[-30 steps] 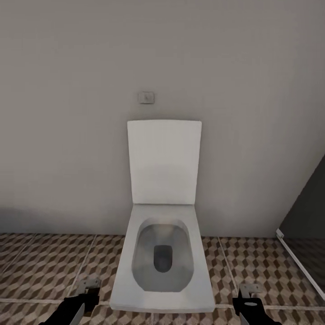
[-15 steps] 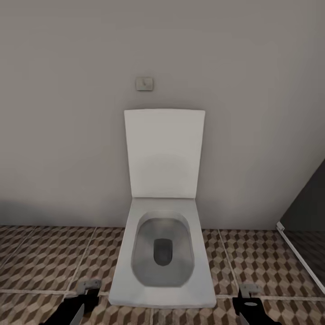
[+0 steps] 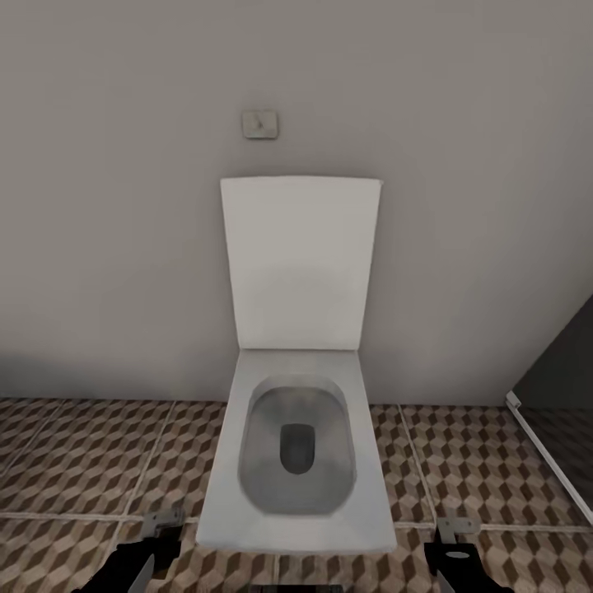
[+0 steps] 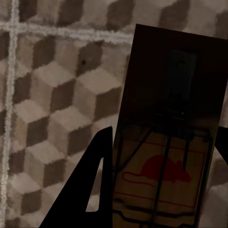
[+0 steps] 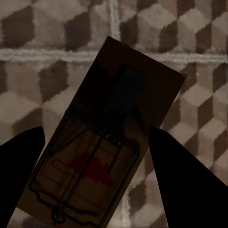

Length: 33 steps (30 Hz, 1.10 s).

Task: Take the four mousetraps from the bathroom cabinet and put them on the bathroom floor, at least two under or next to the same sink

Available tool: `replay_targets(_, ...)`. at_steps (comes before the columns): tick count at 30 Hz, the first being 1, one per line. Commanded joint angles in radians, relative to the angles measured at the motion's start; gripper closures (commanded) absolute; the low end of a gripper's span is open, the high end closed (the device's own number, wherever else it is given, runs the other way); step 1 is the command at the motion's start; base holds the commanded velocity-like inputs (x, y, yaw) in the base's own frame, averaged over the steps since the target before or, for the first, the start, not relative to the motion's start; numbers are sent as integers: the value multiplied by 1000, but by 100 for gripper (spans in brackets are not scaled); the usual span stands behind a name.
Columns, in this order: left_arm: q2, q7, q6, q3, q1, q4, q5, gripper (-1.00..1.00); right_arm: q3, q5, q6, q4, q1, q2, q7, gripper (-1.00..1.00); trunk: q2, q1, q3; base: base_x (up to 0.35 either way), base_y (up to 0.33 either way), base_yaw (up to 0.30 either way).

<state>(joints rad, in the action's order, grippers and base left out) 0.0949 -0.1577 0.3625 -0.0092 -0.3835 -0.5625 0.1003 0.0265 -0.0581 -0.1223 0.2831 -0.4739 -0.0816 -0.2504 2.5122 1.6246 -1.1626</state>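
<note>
A white rectangular toilet (image 3: 298,445) with its lid raised stands straight ahead against the plain grey wall (image 3: 461,206), blocking the middle of the way forward. The bathroom floor (image 3: 91,469) of brown, tan and cream cube-patterned tiles lies open on either side of it. At the far right a dark shower enclosure with a pale bottom rail (image 3: 548,453) cuts in diagonally and narrows that side. A small grey square button plate (image 3: 260,124) sits on the wall above the lid.

The left gripper (image 3: 156,535) and right gripper (image 3: 451,539) sit low at the bottom edge, flanking the toilet's front. In the left wrist view, a flat brown wooden mousetrap with a red mouse mark (image 4: 166,152) is clamped between the dark fingers (image 4: 90,190) over the tiles. In the right wrist view, a second brown wooden mousetrap (image 5: 104,147) lies tilted between the fingers (image 5: 183,175); whether they touch it I cannot tell.
</note>
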Motion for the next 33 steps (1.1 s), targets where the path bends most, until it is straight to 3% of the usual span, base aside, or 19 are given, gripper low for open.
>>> replay_targets(1,0,-8,4,-2,0,-2,8,100,3,-6,-7,2,0,0,-1,100,1,0,-5,0,0,0)
replay_targets(7,0,-8,-7,-2,0,-13,7,100,3,-6,-5,2,0,1,-1,100,2,3,-28,0,0,0)
replay_targets(11,-1,-9,-3,-2,-1,-71,6,100,4,-26,-14,17,-13,1,-1,100,3,5,-43,0,0,0)
replay_targets(15,-3,-9,17,-2,-10,-153,8,100,6,-35,-34,18,-90,6,-1,100,4,6,-59,0,0,0)
replay_targets(18,-7,-8,74,-1,-48,-208,11,100,7,-36,-77,18,-170,12,-1,100,5,8,-71,0,0,0)
replay_targets(27,-44,-7,136,-3,-123,-230,8,100,7,-34,-96,32,-228,11,-1,100,7,12,-105,0,0,0)
replay_targets(33,-52,-8,142,-3,-155,-237,6,100,7,-34,-95,35,-258,9,-1,100,8,15,-129,0,0,0)
